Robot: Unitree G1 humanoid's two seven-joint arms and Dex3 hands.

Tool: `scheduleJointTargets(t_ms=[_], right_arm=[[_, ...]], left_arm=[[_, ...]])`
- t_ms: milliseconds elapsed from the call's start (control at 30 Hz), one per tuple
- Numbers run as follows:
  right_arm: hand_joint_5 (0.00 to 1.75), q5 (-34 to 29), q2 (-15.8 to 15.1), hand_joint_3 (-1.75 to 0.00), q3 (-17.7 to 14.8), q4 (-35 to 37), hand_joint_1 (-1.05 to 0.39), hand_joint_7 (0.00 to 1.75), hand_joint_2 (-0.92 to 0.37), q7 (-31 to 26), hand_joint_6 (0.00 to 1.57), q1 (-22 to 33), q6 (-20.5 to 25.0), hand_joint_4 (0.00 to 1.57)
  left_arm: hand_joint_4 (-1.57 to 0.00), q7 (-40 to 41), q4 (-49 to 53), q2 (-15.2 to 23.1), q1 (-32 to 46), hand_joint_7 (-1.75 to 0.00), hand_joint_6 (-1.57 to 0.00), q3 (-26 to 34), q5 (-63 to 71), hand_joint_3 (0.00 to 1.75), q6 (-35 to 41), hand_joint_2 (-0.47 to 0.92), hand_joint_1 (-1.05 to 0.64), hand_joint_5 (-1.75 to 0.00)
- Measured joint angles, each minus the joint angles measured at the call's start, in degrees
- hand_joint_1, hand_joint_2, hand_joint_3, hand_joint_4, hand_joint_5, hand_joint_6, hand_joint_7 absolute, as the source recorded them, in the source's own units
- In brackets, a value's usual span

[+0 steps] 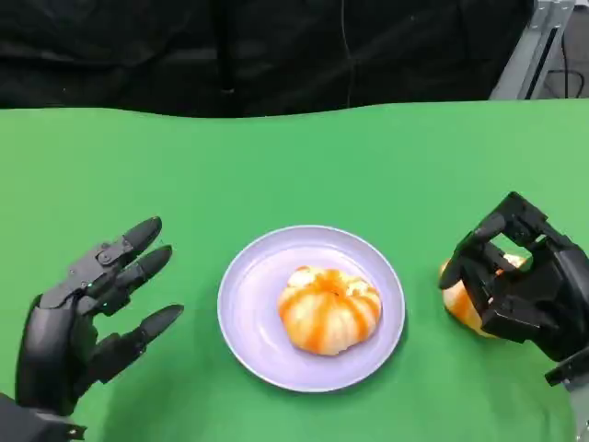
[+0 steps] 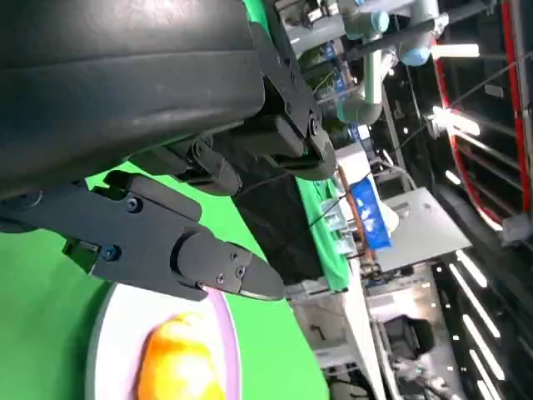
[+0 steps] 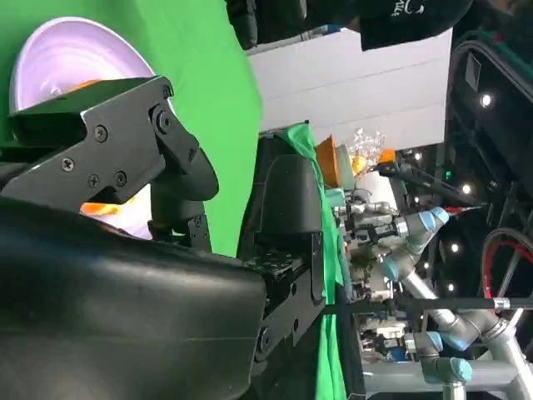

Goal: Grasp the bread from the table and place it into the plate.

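Near the surface's right edge, the right hand [image 1: 520, 281] hovers empty over a bread [image 1: 457, 299] just right of the plate [image 1: 244, 308], while the left hand [image 1: 87, 318] hangs open opposite.

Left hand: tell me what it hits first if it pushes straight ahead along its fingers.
Probably nothing soon: the left hand points up and right across bare green table, passing the plate on its far side. Depth is uncertain.

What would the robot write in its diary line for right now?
left hand: open, off the plate | right hand: empty, above bread on table | plate: already holds one bread | step: nothing grasped
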Motion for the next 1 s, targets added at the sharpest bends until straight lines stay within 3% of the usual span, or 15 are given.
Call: scheduleJointTargets(t_ms=[167,467,600,667,767,833,867,1000], right_arm=[[1.75,0.01,0.0,-1.19,-0.01,0.05,0.17,1.71,-0.66,0.01,0.32,-0.01,-0.05,0.51],[1.75,0.02,0.0,-1.2,-0.05,0.08,0.17,1.7,-0.66,0.02,0.33,-0.02,-0.05,0.52],[1.75,0.02,0.0,-1.2,-0.05,0.08,0.18,1.71,-0.66,0.02,0.32,-0.02,-0.05,0.51],[1.75,0.0,0.0,-1.21,-0.03,0.07,0.18,1.71,-0.66,-0.04,0.32,-0.02,-0.05,0.51],[1.75,-0.01,0.0,-1.22,0.0,0.04,0.18,1.71,-0.66,-0.2,0.32,-0.02,-0.05,0.52],[1.75,-0.01,0.0,-1.22,0.01,0.04,0.19,1.72,-0.66,-0.21,0.32,-0.02,-0.05,0.52],[1.75,-0.01,0.0,-1.23,0.02,0.04,0.18,1.72,-0.66,-0.21,0.32,-0.02,-0.05,0.52],[1.75,-0.01,0.0,-1.23,0.02,0.04,0.17,1.72,-0.65,-0.14,0.32,-0.02,-0.05,0.53]], left_arm=[[-0.78,-3.79,0.48,-0.75,-0.03,-0.06,-0.86,0.5,-2.87,0.38,0.89,0.92,0.11,-0.03],[-0.84,-5.87,2.21,-1.71,-0.72,-0.06,-0.94,2.32,-3.41,0.41,1.13,0.92,0.12,-0.04],[-1.07,-5.86,2.96,-1.91,-0.93,-0.1,-1.11,3.03,-2.74,0.39,1.06,0.92,0.02,-0.14],[-1.19,-5.62,3.13,-2.0,-1.03,-0.14,-1.21,3.5,-2.37,0.44,1.07,0.92,-0.03,-0.24],[-1.0,-5.62,3.1,-2.21,-1.09,-0.36,-1.25,3.92,-2.39,0.46,1.34,0.92,-0.06,-0.94],[-0.96,-5.62,2.74,-2.28,-1.08,-0.42,-1.24,4.04,-2.39,0.46,2.47,0.92,-0.07,-1.05],[-0.93,-5.62,2.51,-2.33,-1.08,-0.55,-1.19,4.1,-2.4,0.46,2.97,0.92,-0.07,-1.14],[-0.91,-5.46,-0.23,-2.73,-0.87,-0.75,-1.1,4.39,-2.4,0.48,5.28,0.92,-0.05,-1.25]])
